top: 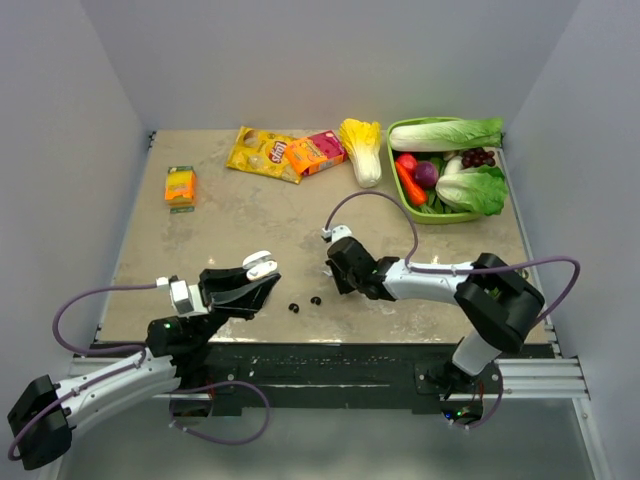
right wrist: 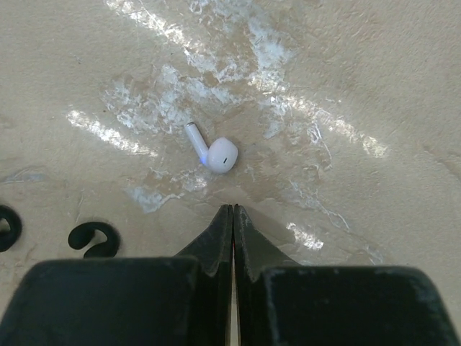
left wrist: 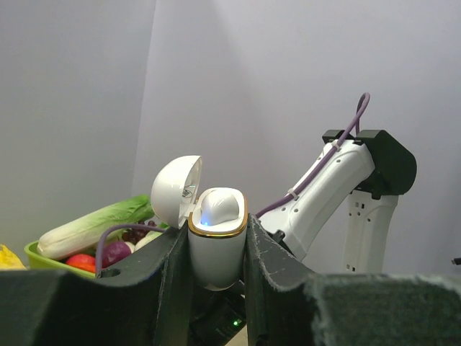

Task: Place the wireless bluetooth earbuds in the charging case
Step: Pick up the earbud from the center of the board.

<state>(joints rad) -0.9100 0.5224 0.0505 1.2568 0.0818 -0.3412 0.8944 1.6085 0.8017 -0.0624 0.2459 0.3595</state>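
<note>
While open, charging case (left wrist: 215,261) with earbud (left wrist: 220,205).

- white bud (right wrist: 220,153) sits on bare table (right wrist: 346,86), plenty of open room beyond it and on its right-arm side
- black bud (right wrist: 92,238) and a second black bud (right wrist: 6,229) crowd its left-arm side
- right gripper (right wrist: 232,216), tips pressed together, sits just short of it
- left gripper (top: 255,280) clamping the case (left wrist: 216,245) is well apart, past the black ones

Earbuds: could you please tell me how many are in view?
4. One white earbud sits in the open case; a second white earbud lies on the table before the right end effector; two black earbuds lie left of it. Others may be hidden.
</note>
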